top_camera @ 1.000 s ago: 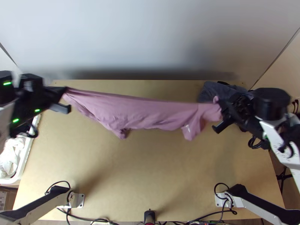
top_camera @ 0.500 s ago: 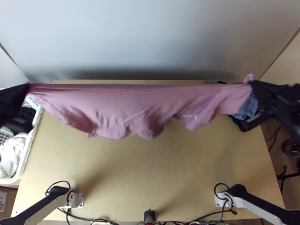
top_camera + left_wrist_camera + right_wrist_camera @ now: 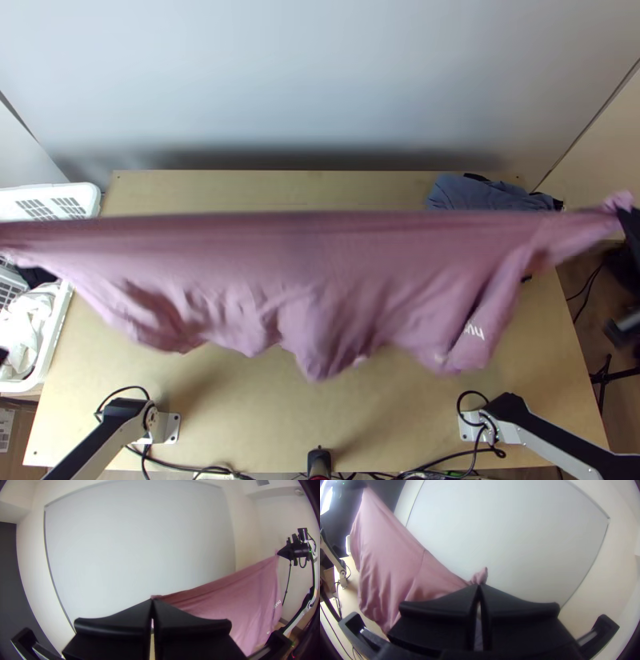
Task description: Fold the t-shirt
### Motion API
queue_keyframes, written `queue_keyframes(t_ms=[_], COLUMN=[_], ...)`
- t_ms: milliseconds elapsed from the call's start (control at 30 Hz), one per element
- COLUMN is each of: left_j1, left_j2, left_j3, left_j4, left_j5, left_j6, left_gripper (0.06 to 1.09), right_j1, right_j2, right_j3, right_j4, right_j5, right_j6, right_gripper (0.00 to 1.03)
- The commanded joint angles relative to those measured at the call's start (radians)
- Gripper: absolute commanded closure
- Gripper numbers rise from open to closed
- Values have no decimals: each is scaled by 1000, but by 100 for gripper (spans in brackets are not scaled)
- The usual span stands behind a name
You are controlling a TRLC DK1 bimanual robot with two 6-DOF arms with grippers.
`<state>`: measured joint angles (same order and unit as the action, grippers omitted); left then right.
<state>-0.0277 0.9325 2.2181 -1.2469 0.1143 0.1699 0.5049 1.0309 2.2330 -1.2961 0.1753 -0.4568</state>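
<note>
Left claw [image 3: 152,601]: closed to its tips, pinching one end of the shirt [image 3: 320,276].
Right claw [image 3: 479,586]: closed too, on the opposite end, a small tuft poking past its tips.
Shirt: hung between the claws, upper edge pulled nearly straight, lower part loose and rippled; probably held wide so creases fell out before laying down and folding.
Worktop [image 3: 264,424]: below both claws.
Basket [image 3: 53,344]: low, near the left claw.
Dark cloth [image 3: 480,194]: low, inward of the right claw.

In my top view, the shirt [image 3: 320,272] is blurred, leaves the left edge and hides part of the basket [image 3: 54,340].
</note>
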Motion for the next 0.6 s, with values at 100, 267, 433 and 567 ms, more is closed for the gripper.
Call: queue_keyframes(t_ms=[100, 267, 433, 567], left_j1=[41, 61, 74, 74], left_j2=[-84, -98, -123, -126], left_j3=[-20, -40, -150, -264], left_j4=[-60, -121, -143, -138], left_j5=[42, 94, 159, 163], left_j6=[-1, -1, -3, -6], left_gripper=[105, 105, 105, 105], right_j1=[-32, -83, -83, -83], right_j2=[-77, -129, -184, -215], right_j3=[31, -64, -240, -397], right_j4=[-137, -173, -160, -88], right_j5=[-19, -99, -154, -168], right_j6=[10, 13, 58, 64], right_gripper=[100, 100, 100, 100])
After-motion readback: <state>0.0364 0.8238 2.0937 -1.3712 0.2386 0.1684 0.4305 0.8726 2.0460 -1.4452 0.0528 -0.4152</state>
